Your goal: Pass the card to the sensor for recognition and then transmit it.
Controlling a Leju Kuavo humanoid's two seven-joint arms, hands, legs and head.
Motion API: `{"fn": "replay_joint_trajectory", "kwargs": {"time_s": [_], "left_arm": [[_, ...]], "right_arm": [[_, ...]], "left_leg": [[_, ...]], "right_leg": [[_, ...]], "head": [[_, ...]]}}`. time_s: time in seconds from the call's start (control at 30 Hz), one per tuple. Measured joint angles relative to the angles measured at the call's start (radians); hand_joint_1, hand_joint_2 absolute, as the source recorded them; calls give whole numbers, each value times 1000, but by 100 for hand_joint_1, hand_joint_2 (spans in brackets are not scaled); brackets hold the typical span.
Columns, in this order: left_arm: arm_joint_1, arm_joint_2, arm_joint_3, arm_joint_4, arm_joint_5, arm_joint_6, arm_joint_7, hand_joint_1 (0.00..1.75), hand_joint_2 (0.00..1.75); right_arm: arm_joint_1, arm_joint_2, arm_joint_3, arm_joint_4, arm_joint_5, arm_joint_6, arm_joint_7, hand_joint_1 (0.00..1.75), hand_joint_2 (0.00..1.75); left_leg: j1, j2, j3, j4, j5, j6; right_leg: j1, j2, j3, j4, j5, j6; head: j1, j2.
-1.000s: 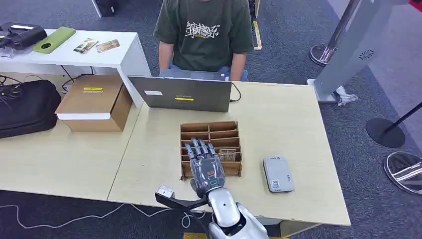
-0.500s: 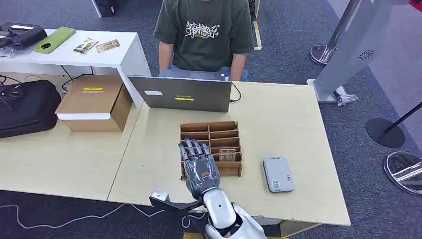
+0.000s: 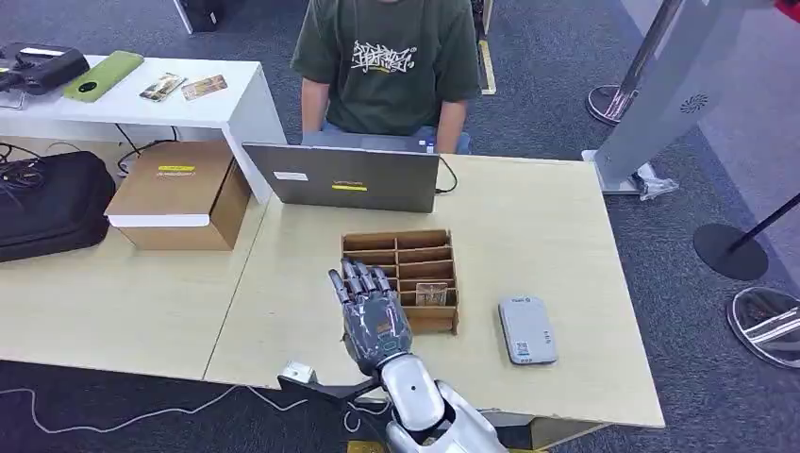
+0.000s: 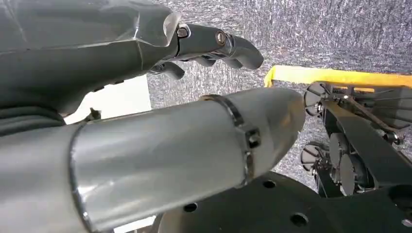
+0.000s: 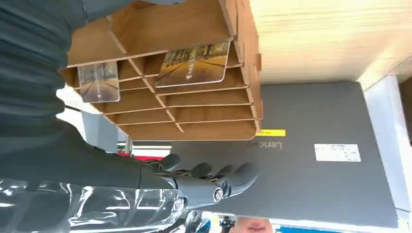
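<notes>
STEP: reaching for card | right hand (image 3: 375, 319) hovering over wooden card rack (image 3: 425, 247), fingers (image 3: 356, 281) spread, holding nothing | NEXT: pinching card (image 3: 431, 293), carrying to card reader (image 3: 526, 329) on worktop (image 3: 528, 226)

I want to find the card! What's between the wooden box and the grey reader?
Just bare table in the head view: nothing lies between the slotted wooden box and the flat grey card reader.

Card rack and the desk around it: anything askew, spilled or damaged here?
Nothing stands out. The wooden card rack sits square on the desk, cards upright in their slots, the grey card reader flat beside it. The right hand hovers, holding nothing.
</notes>
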Motion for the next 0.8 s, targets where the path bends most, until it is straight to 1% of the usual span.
{"fn": "replay_joint_trajectory", "kwargs": {"time_s": [0.13,0.33,0.8], "left_arm": [[0,2,0,0,-2,1,2,0,0],[-3,8,0,0,-3,6,12,0,0],[-3,10,0,0,0,9,14,0,0]], "right_arm": [[-18,10,-30,39,-4,-2,-1,0,175],[-26,18,-65,65,-3,0,-3,0,175],[-29,22,-93,96,4,4,-13,0,175]], "left_leg": [[0,0,0,0,0,0],[0,0,0,0,0,0],[0,0,0,0,0,0]], "right_leg": [[0,0,0,0,0,0],[0,0,0,0,0,0],[0,0,0,0,0,0]], "head": [[0,0],[0,0],[0,0]]}}
